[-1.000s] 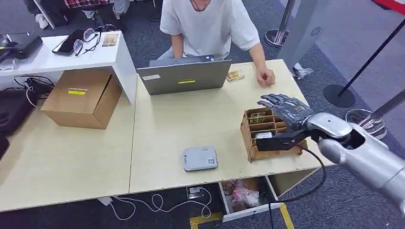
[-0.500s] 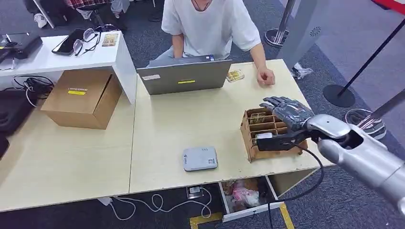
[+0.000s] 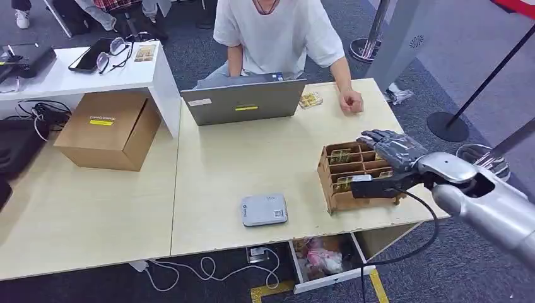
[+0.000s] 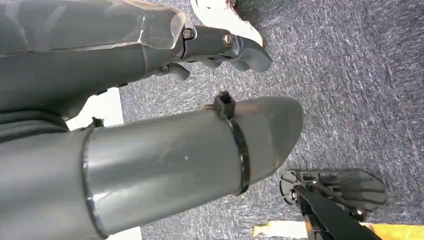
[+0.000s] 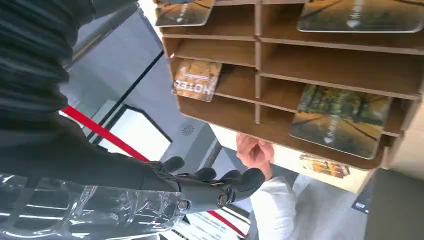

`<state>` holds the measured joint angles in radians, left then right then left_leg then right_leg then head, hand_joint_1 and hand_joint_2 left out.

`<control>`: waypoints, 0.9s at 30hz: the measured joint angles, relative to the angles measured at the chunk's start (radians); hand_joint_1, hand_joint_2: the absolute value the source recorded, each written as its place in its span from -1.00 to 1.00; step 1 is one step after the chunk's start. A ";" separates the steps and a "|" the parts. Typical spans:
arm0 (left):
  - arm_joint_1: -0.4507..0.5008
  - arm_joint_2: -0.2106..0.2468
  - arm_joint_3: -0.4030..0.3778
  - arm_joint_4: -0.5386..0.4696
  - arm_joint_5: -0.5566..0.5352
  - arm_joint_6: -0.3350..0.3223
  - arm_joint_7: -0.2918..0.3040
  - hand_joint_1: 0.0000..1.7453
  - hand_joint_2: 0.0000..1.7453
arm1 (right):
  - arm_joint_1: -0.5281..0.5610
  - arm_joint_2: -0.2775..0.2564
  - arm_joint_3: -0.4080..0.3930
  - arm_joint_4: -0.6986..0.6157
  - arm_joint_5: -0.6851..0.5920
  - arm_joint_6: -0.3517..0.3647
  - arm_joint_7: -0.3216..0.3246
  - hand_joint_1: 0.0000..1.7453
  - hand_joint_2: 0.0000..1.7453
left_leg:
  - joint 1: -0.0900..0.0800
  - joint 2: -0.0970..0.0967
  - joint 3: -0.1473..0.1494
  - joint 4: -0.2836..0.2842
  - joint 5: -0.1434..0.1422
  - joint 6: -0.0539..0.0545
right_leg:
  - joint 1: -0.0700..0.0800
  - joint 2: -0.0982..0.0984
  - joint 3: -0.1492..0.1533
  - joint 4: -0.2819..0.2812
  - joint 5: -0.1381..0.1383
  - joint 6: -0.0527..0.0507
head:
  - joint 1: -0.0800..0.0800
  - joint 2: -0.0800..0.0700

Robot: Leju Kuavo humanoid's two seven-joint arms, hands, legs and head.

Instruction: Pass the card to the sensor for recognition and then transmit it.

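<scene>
Printed cards (image 3: 341, 156) stand in a wooden slotted rack (image 3: 329, 184); the grey sensor (image 3: 264, 209) lies nearby.

Table (image 3: 221, 158) bears rack (image 3: 337, 186), sensor (image 3: 264, 209), laptop (image 3: 245, 101).

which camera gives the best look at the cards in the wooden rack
The right wrist view: the cards sit close up in the wooden rack, their prints readable. The head view shows them small in the slots. The left wrist view faces the floor.
</scene>
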<state>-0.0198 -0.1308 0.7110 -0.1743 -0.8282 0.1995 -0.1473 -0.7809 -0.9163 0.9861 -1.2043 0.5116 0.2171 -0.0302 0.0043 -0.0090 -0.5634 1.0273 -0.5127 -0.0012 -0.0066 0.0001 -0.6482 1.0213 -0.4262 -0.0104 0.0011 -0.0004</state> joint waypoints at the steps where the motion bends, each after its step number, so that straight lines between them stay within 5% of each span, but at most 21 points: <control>1: 0.000 0.000 0.001 0.000 0.000 0.000 -0.001 -1.00 -1.00 | 0.003 -0.008 0.000 -0.004 -0.004 0.000 0.004 -1.00 1.00 | 0.000 0.000 0.000 0.000 0.000 0.000 | 0.000 0.000 0.000 0.000 0.000 0.000 | 0.000 0.000; 14: 0.001 0.001 0.008 0.004 -0.012 -0.006 -0.008 -1.00 -1.00 | 0.108 -0.140 -0.038 -0.105 -0.036 -0.007 0.040 -1.00 1.00 | 0.000 -0.001 0.000 0.000 -0.001 0.001 | 0.000 -0.001 0.000 0.000 0.000 0.000 | 0.000 0.000; 27: 0.000 0.002 0.012 0.004 -0.012 -0.011 -0.012 -1.00 -1.00 | 0.143 -0.169 -0.072 -0.149 -0.034 0.023 0.038 -1.00 1.00 | 0.000 0.000 0.000 0.000 -0.001 0.001 | 0.000 -0.001 0.000 0.000 0.000 0.000 | 0.000 0.000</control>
<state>-0.0194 -0.1293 0.7229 -0.1701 -0.8404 0.1884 -0.1595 -0.6379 -1.0849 0.9136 -1.3531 0.4772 0.2400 0.0076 0.0043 -0.0094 -0.5637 1.0273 -0.5134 -0.0002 -0.0067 -0.0007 -0.6481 1.0212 -0.4264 -0.0100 0.0011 -0.0004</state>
